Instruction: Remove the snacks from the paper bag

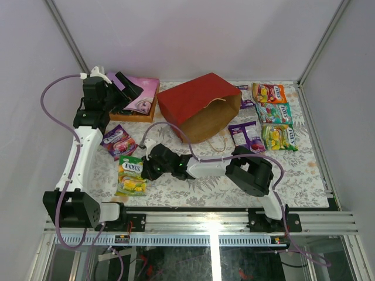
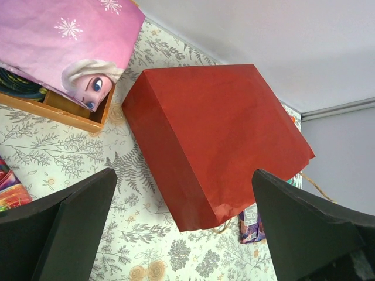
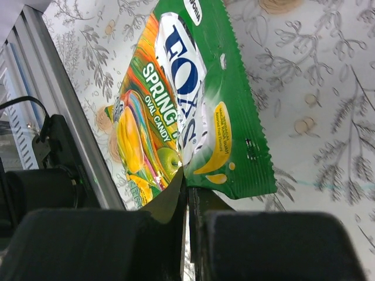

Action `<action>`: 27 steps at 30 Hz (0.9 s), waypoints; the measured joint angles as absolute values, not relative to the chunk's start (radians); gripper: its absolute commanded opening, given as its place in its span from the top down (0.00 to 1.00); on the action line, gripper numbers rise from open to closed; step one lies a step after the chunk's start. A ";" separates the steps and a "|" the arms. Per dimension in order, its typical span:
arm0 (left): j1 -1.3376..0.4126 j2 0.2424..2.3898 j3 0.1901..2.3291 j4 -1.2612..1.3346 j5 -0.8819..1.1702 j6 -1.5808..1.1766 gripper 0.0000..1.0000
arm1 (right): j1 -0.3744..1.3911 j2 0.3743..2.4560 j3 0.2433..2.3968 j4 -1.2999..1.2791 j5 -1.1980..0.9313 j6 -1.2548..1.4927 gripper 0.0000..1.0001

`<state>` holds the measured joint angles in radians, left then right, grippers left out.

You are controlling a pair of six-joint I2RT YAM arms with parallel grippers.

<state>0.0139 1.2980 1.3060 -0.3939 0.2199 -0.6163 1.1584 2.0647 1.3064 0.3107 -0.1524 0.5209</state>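
The red paper bag (image 1: pixel 196 102) lies on its side at the back, its brown mouth (image 1: pixel 215 120) facing the front right; it fills the left wrist view as the paper bag (image 2: pixel 217 134). My right gripper (image 1: pixel 150 167) is shut on the edge of a green Fox's candy pack (image 1: pixel 131 174), seen up close as the pack (image 3: pixel 193 99) pinched at the right gripper (image 3: pixel 188 190). My left gripper (image 1: pixel 133 93) hovers open by the bag's left side, and in its own view the left gripper (image 2: pixel 181 225) holds nothing. Several snacks (image 1: pixel 275 114) lie right of the bag.
A purple packet (image 1: pixel 119 141) lies at the left. An orange tray (image 1: pixel 137 114) with a pink-purple cloth (image 1: pixel 143 91) sits at the back left, under the left gripper; the cloth (image 2: pixel 70 47) shows in the left wrist view. Another purple packet (image 1: pixel 246 136) lies by the bag's handles.
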 measured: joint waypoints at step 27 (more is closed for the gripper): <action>-0.062 1.200 1.057 0.186 0.774 -0.624 0.00 | 1.147 1.709 0.908 0.541 -0.019 0.513 0.01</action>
